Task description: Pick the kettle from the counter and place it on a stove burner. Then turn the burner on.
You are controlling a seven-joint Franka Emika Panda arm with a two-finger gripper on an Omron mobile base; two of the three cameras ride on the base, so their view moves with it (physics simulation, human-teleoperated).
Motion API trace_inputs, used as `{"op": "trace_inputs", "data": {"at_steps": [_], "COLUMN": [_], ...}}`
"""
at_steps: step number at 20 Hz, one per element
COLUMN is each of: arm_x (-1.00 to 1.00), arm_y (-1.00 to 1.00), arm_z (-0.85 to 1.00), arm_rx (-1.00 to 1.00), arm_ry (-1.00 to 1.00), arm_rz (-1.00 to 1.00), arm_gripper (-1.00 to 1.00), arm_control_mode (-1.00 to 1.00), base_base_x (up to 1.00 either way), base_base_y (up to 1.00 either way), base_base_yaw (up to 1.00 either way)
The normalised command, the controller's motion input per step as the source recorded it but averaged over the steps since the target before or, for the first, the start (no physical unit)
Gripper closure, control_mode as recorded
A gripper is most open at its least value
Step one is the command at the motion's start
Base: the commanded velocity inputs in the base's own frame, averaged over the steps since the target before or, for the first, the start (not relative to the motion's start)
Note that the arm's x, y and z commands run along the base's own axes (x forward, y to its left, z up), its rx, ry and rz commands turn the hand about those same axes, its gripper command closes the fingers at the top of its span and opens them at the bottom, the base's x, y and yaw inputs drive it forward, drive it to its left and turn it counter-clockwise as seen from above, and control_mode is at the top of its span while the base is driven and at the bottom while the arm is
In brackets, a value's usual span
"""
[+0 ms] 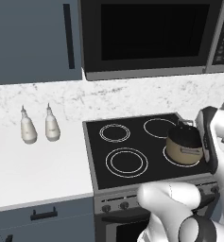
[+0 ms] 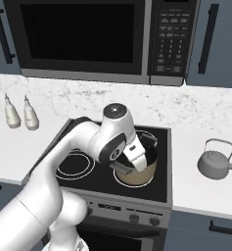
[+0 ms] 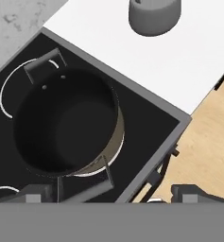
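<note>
The big white counter [image 2: 205, 196] runs along both sides of the black cooktop [image 1: 97, 160]. Above the cooktop hangs a dark microwave [image 2: 83, 39], with grey-blue cabinets [image 1: 33, 40] beside it. The robot's white arm [image 2: 83, 147] bends over the cooktop from the near left in the right base view.

A tan pot [image 1: 184, 145] with a black inside sits on a ring at the near right of the cooktop. In the hand view it is seen from above – a dark round pot with two handles.

The stove burner [image 1: 126, 162], a wide circle with two white rings, is at the near left of the cooktop. Nothing sits on it.

The kettle [image 2: 216, 163] stands on the counter to the right of the cooktop, well apart from the pot. It is upright, with its tall handle on top.

Two white bottles [image 1: 38, 126] stand side by side on the left counter, near the far wall.

The gripper [image 3: 108, 194] hangs just above the pot – its two dark tips are spread wide apart and hold nothing.
</note>
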Motion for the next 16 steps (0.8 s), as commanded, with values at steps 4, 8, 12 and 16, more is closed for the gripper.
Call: {"op": "trace_inputs", "data": {"at_steps": [4, 8, 12, 16], "arm_x": [0.18, 0.27, 0.24, 0.27], "arm_y": [-0.3, -0.42, -0.45, -0.45], "arm_z": [0.0, 0.0, 0.0, 0.0], "arm_rx": [0.04, 0.01, 0.0, 0.0], "arm_ry": [0.0, 0.0, -0.03, -0.04], "arm_rz": [0.0, 0.01, 0.0, 0.0], "arm_gripper": [-1.0, -1.0, -1.0, -1.0], "arm_control_mode": [-1.0, -1.0, -1.0, -1.0], "base_base_x": [0.0, 0.0, 0.0, 0.0], "base_base_y": [0.0, 0.0, 0.0, 0.0], "base_base_yaw": [0.0, 0.0, 0.0, 0.0]}}
